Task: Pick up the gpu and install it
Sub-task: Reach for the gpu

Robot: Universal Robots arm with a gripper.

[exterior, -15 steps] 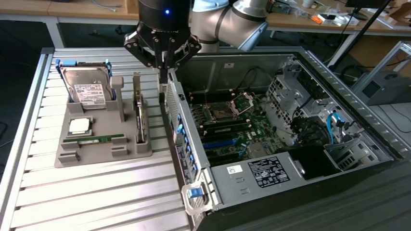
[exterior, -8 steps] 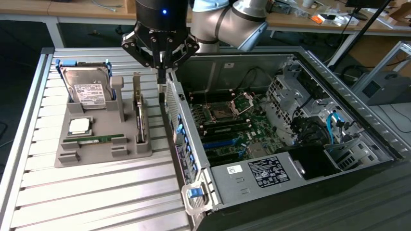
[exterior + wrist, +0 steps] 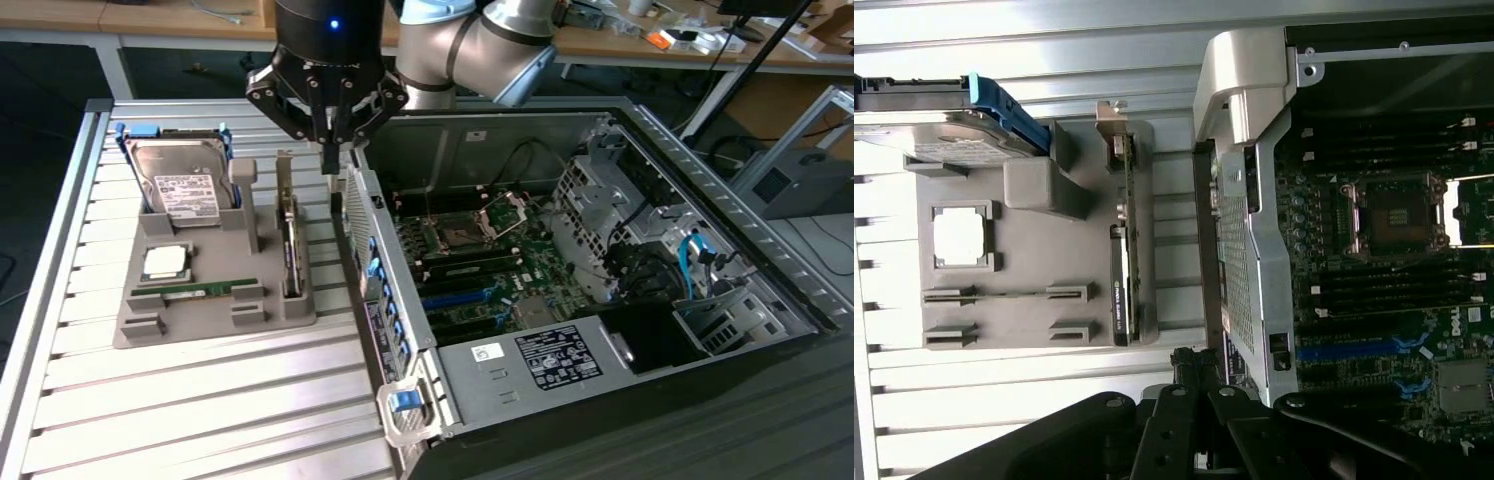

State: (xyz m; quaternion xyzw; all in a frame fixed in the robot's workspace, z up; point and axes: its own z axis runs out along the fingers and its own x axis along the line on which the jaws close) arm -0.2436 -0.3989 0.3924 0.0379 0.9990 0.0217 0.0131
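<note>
Closest to me, the gripper (image 3: 1189, 372) is shut tight and looks empty, though I can't see the tips well. It hangs over the gap between the grey tray (image 3: 200, 318) and the open computer case (image 3: 467, 150). Farther down, the gpu (image 3: 290, 240) stands on edge in its tray slot, not yet picked up or put in.

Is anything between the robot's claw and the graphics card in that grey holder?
Nothing visible. The shut gripper hangs above the graphics card, slightly to the exterior view's right, with only air between them.
</note>
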